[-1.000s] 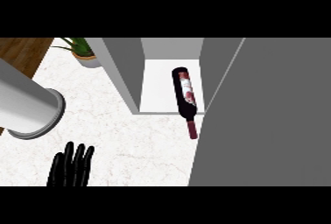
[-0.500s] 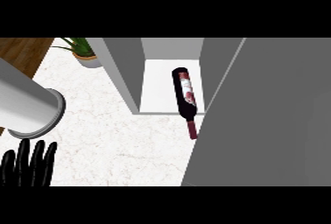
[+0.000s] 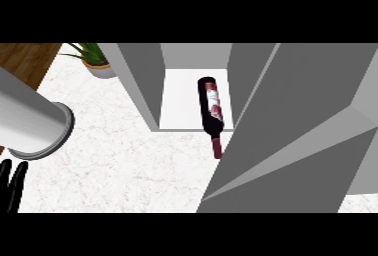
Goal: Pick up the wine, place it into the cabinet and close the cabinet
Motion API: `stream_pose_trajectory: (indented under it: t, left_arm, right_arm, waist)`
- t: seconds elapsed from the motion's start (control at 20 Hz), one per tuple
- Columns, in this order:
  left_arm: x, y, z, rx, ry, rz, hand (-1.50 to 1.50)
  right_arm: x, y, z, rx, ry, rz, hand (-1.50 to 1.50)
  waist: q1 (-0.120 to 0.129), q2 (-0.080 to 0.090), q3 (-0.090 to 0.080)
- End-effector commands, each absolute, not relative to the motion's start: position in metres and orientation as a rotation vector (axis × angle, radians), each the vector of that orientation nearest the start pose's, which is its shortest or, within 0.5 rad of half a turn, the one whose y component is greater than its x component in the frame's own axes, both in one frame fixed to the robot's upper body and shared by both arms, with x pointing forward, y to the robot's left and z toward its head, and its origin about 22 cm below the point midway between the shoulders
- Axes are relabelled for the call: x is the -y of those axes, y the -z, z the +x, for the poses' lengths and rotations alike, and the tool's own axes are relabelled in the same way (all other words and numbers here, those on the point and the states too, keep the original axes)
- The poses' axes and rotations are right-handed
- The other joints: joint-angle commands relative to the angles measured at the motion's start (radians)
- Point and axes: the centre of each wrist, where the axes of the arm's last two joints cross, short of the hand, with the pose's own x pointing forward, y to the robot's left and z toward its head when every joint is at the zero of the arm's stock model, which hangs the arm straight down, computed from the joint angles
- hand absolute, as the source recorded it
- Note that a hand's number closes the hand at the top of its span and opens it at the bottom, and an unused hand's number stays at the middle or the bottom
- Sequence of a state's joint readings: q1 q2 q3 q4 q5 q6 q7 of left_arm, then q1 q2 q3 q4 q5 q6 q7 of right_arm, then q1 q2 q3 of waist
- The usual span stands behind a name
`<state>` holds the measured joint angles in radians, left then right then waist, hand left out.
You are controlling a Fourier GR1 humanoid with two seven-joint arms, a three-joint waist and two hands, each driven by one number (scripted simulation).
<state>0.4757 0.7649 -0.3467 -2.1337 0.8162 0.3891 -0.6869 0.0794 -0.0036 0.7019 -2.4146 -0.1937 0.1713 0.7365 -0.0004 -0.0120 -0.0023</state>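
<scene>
The wine bottle (image 3: 212, 107), dark with a red-and-white label, lies on its side on the white cabinet floor (image 3: 179, 100). Its red neck sticks out over the front edge above the counter. The grey cabinet door (image 3: 295, 150) stands part-way open at the right, and its edge lies just right of the bottle. My left hand (image 3: 11, 187) shows only as straight black fingers at the lower left edge, open and far from the bottle. My right hand is not visible.
A thick grey cylinder (image 3: 29, 125) juts in from the left over the white marble counter (image 3: 125, 170). A potted plant (image 3: 96, 60) stands at the back left, beside the cabinet's left wall (image 3: 140, 85). Wooden floor (image 3: 22, 60) shows beyond the counter's left edge.
My left hand has slid left along the lower edge until only its fingers show. The door's near edge has swung a little to the left. The bottle has turned slightly.
</scene>
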Motion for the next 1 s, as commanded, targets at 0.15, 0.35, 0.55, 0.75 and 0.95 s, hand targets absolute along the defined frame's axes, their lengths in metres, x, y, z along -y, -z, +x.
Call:
stream_pose_trajectory:
  t: [0.15,0.35,0.55,0.75,0.95]
  left_arm:
    - [-0.307,-0.082,0.117,1.954,-0.217,-0.116,-1.50]
    - [-0.314,-0.090,0.120,1.951,-0.205,-0.121,-1.50]
    - [-0.310,-0.092,0.114,1.949,-0.213,-0.151,-1.50]
    - [-0.311,-0.092,0.121,1.933,-0.216,-0.200,-1.50]
    - [-0.321,-0.087,0.143,1.932,-0.217,-0.196,-1.50]
  right_arm:
    - [0.100,-0.189,0.083,1.609,-0.666,0.813,1.50]
    - [0.098,-0.194,0.077,1.640,-0.660,0.781,1.50]
    - [0.080,-0.193,0.097,1.717,-0.664,0.703,1.50]
    - [0.072,-0.197,0.097,1.747,-0.633,0.660,1.50]
    - [0.057,-0.199,0.112,1.746,-0.666,0.656,1.50]
  waist:
    - [0.006,0.000,-0.001]
    - [0.001,-0.002,-0.001]
    - [0.020,0.005,0.000]
    - [0.015,0.005,-0.001]
    - [0.010,0.013,-0.001]
